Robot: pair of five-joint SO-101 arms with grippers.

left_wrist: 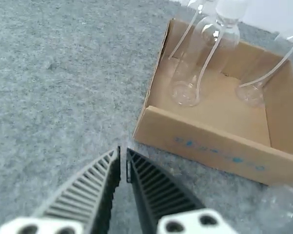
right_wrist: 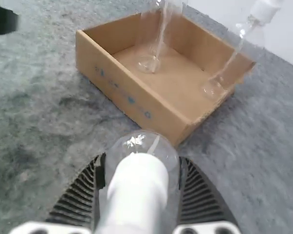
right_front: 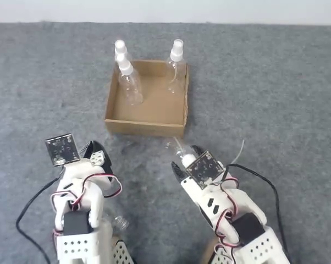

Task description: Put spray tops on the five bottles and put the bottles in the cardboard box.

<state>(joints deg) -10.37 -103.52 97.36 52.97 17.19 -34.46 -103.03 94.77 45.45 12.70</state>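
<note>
Clear bottle (right_wrist: 141,146), white spray top (right_wrist: 137,195) fitted, clamped in the right hand (right_wrist: 141,168), near the front wall of the open cardboard box (right_front: 146,127), three capped bottles (right_front: 130,83) upright inside it, left hand (left_wrist: 123,163) closed and empty above the grey tabletop (right_front: 275,82).

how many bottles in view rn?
5 bottles. Three stand in the box: two on its left side, one at right. One in the right gripper. One seemingly lies by the left arm, partly hidden.
</note>
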